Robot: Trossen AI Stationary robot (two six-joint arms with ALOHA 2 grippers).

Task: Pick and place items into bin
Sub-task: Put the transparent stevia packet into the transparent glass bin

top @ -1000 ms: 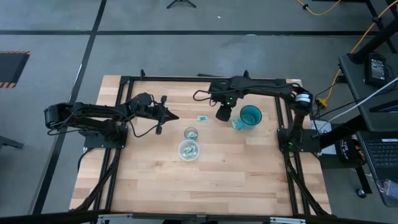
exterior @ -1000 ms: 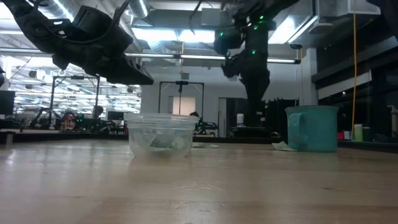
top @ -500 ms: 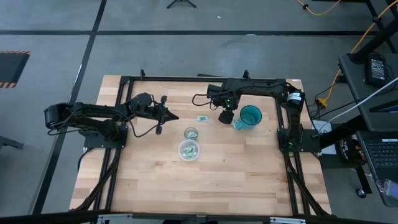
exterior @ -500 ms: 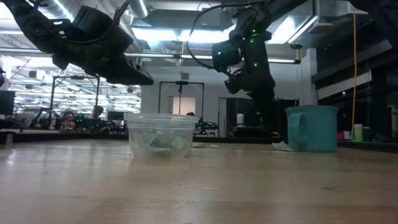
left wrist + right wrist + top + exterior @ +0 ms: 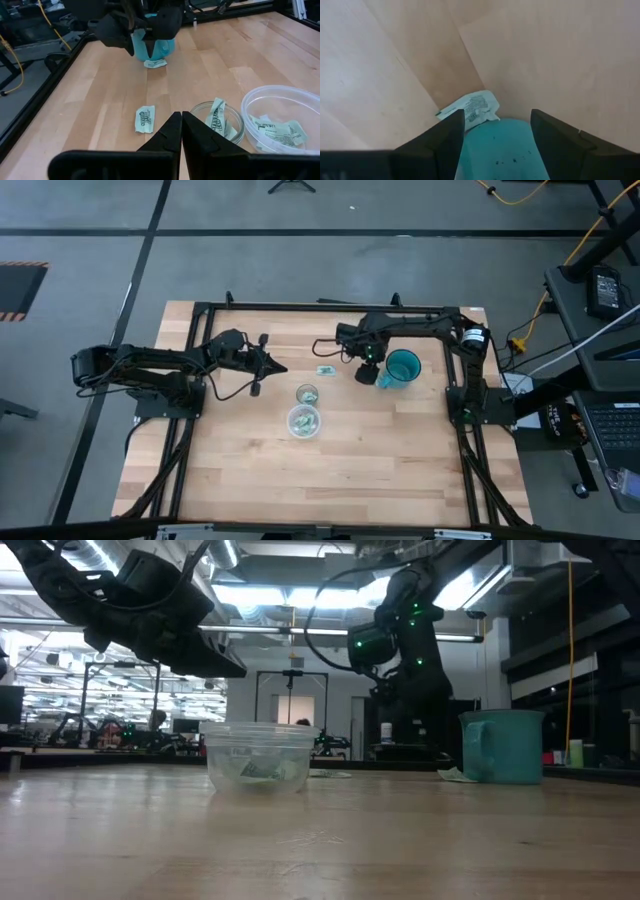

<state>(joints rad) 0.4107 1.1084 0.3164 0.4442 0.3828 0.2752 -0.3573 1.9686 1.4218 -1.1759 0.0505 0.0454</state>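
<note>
Several packets (image 5: 277, 131) are already seen in the clear bin (image 5: 305, 100); one packet (image 5: 145, 120) lies loose on the worktop (image 5: 350, 460), another (image 5: 470, 107) beside the mug (image 5: 403, 366), near which the right pincer (image 5: 497, 127) is held wide; the left pincer (image 5: 181, 131) is closed, empty

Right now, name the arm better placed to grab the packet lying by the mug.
Right. Its open claw hangs beside the mug, with that packet just past its fingers. The left claw, shut, sits across the table, beyond both clear tubs.
</note>
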